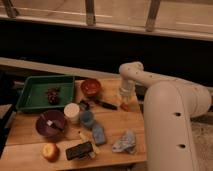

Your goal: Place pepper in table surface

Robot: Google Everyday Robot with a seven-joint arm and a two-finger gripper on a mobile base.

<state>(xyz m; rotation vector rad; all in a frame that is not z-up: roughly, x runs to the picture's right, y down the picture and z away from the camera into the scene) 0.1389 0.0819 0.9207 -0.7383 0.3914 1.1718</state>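
Observation:
My gripper [125, 96] points down over the right part of the table surface [114, 121], a light tan wooden top. The pepper [123, 106], small and orange-red, shows just below the gripper's tip, at or right above the wood. I cannot tell whether it is held or lying free. The white arm reaches in from the right and hides the table's right edge.
A green tray [35, 95] with dark grapes [52, 94] stands at the back left. Beside it are an orange-red bowl [91, 87] and a black-handled tool [103, 104]. Nearer lie a white cup [72, 112], purple bowl [51, 124], yellowish fruit [50, 151], black device [80, 150] and blue cloth [125, 141].

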